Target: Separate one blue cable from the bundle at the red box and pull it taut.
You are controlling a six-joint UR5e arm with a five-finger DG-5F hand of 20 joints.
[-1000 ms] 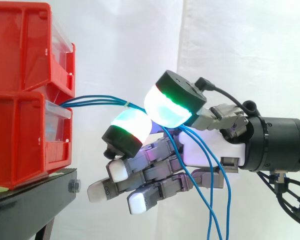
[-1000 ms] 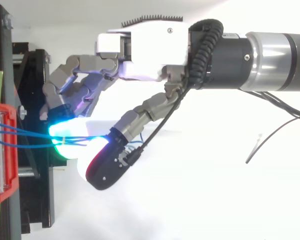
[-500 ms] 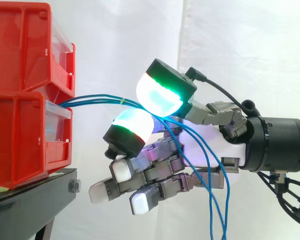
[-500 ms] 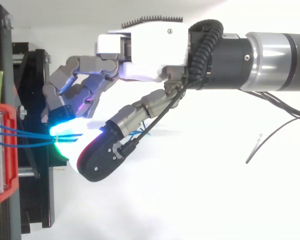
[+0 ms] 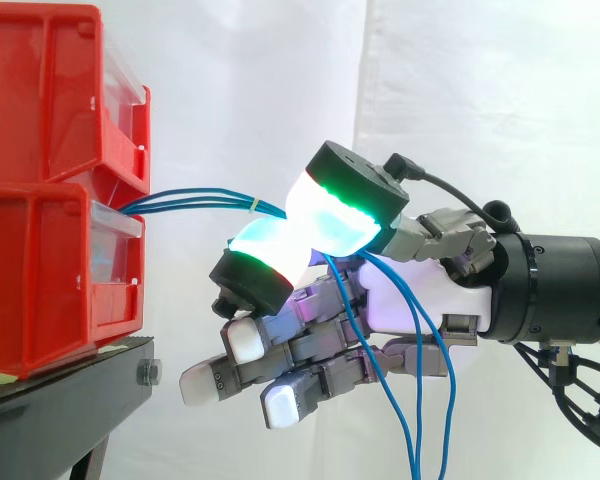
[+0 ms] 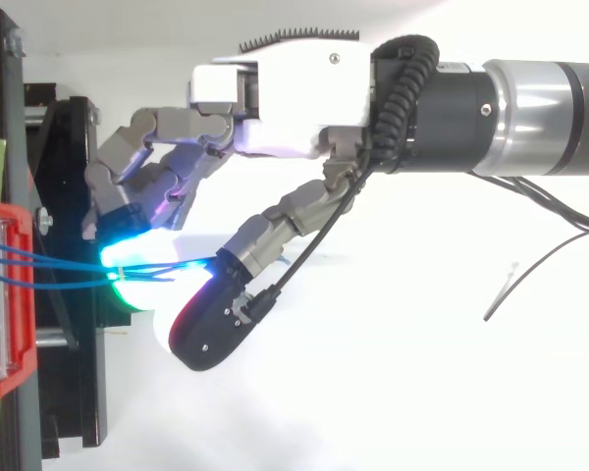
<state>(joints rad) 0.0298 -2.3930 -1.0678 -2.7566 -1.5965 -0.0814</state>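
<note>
thin blue cables [image 5: 195, 200], tied together, fan from red box [image 5: 40, 270]; robot hand [image 5: 410, 300] pinches them

The arm [image 5: 565, 290] enters level from behind the hand [image 5: 420, 300], with the palm turned sideways. Two green-cyan glowing pads [image 5: 340, 215] press together ahead of the palm and pinch the blue cables [image 5: 195, 200]. The remaining fingers [image 5: 310, 352] curl loosely below the pinch, white tips pointing forward.

Black stand [image 5: 70, 400], lower red bin [image 5: 30, 290] sitting on it, upper red bin [image 5: 30, 90] stacked above
</note>
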